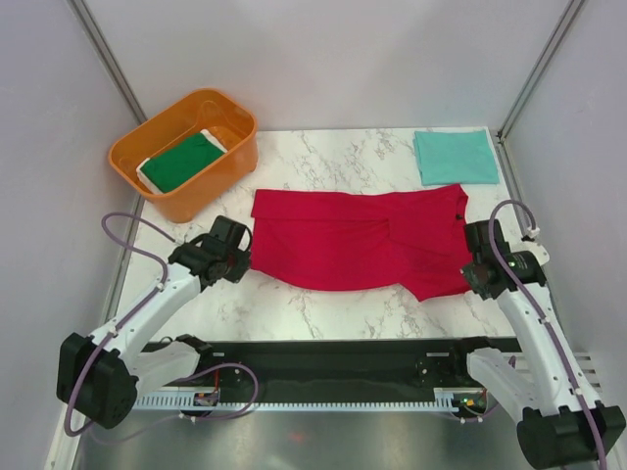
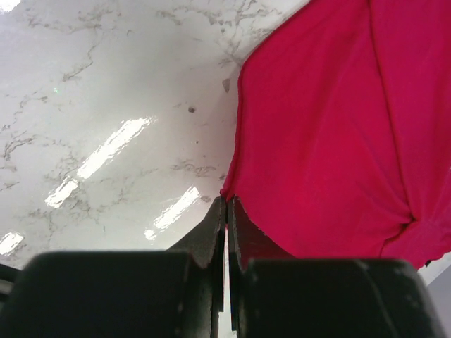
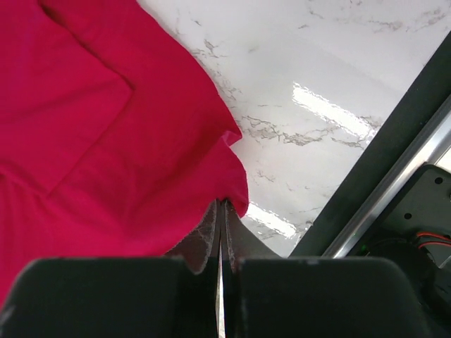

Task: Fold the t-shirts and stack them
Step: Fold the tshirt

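Left gripper, right gripper on red t-shirt's ends

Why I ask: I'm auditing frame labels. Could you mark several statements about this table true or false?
1. The dark green t-shirt lies in the orange tub. True.
2. The teal t-shirt is in that tub too. False: it lies folded at the far right corner of the table.
3. The left tool hangs open over bare table. False: it is shut on the edge of the red t-shirt.
4. The right tool pinches the red t-shirt. True.
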Controlling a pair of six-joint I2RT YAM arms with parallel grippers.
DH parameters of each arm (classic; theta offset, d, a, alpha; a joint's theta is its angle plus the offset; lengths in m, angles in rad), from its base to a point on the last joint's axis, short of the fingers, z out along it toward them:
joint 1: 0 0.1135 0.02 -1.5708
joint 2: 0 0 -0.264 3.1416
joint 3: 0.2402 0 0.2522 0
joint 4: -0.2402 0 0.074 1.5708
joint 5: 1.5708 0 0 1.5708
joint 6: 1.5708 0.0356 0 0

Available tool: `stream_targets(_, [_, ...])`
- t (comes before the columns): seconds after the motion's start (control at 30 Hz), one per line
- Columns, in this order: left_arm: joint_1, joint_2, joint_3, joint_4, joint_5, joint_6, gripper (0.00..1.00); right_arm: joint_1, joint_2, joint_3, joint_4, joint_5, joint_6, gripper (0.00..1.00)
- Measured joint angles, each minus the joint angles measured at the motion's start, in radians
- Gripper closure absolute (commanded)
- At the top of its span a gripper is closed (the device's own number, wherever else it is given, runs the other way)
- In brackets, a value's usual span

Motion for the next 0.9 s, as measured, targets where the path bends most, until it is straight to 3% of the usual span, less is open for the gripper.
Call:
stream_targets(0.17, [-0.026,-0.006,0.000,-0.060,-0.030,-0.020,0.98,0.000,-0.034,0.101,-0.064,0.018,-0.031,1.00])
stream_targets(0.33, [-0.026,0.064,0.068,-0.104,-0.087,-0.020,0.98,0.000,0.048,0.185,-0.060,0.064,-0.090,1.00])
stream_targets(0.57, [-0.026,0.227,0.257,-0.109,-0.144,-0.019,0.98,0.000,0.295,0.223,0.120,0.029,-0.274,1.00])
stream_targets(0.9, [0.005,0.496,0.377,-0.123,-0.171,-0.019,0.98,0.000,0.672,0.415,0.222,0.070,-0.457,1.00])
